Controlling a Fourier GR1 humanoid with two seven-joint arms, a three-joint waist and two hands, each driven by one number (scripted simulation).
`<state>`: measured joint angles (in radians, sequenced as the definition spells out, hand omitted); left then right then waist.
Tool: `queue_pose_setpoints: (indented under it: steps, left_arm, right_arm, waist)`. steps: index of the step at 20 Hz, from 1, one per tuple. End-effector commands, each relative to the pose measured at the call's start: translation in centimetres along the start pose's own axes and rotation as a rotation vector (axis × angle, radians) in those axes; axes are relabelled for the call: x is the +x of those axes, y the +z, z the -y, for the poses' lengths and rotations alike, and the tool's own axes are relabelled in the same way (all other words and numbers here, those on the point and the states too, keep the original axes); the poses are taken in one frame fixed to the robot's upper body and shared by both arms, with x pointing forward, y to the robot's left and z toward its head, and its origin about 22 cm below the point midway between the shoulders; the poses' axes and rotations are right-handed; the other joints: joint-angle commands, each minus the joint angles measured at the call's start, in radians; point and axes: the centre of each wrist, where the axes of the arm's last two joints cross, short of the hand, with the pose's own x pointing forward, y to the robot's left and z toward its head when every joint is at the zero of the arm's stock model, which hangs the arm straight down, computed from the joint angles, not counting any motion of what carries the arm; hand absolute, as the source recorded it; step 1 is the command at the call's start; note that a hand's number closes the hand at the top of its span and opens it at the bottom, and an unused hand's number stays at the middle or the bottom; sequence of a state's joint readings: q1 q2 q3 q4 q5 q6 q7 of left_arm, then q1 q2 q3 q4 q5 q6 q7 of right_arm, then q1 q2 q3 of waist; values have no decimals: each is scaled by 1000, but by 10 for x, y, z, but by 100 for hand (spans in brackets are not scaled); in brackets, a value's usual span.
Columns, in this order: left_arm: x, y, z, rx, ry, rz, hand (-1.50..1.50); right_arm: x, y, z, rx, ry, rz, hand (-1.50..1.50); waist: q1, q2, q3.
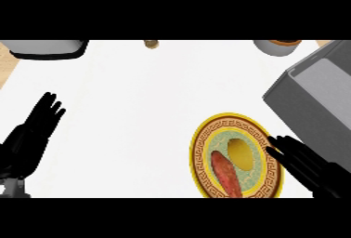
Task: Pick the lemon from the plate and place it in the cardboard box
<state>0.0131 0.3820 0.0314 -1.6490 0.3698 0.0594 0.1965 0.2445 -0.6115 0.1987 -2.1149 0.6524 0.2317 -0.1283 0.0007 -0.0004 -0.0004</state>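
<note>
Right hand [312,165], fingers straight and holding nothing, lies over the right rim of the plate [205,139]; the lemon [238,151] rests on the plate just left of its fingertips, beside a reddish vegetable [226,174]. The grey box [315,90] stands beyond this hand. Left hand [31,135] rests open at the counter's [137,102] left edge.

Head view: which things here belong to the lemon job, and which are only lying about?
For the job: lemon; plate; box, grey here; right hand, open at the plate's right rim.

Lying about: red vegetable on the plate; cup; dark tray; small brown thing; left hand, resting open at the left edge.
</note>
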Motion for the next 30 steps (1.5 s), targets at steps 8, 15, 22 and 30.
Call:
queue_pose_setpoints:
  steps: [8,15,22,30]
  left_arm:
    - [5,-7,19,-16,-7,11,0]
    - [15,-2,-2,-23,-5,-9,0]
    - [-17,-23,10,11,-18,12,0]
    - [-7,-4,2,-2,18,-12,0]
  right_arm:
    - [-2,-36,-19,80,41,-56,-150]
    - [-12,-25,-14,17,22,0,-150]
    - [12,-35,-49,33,89,7,-150]
    - [17,-45,-37,47,114,-39,-150]
  waist:
    - [0,0,1]
    - [-2,0,1]
    - [-6,1,0]
    - [-1,0,0]
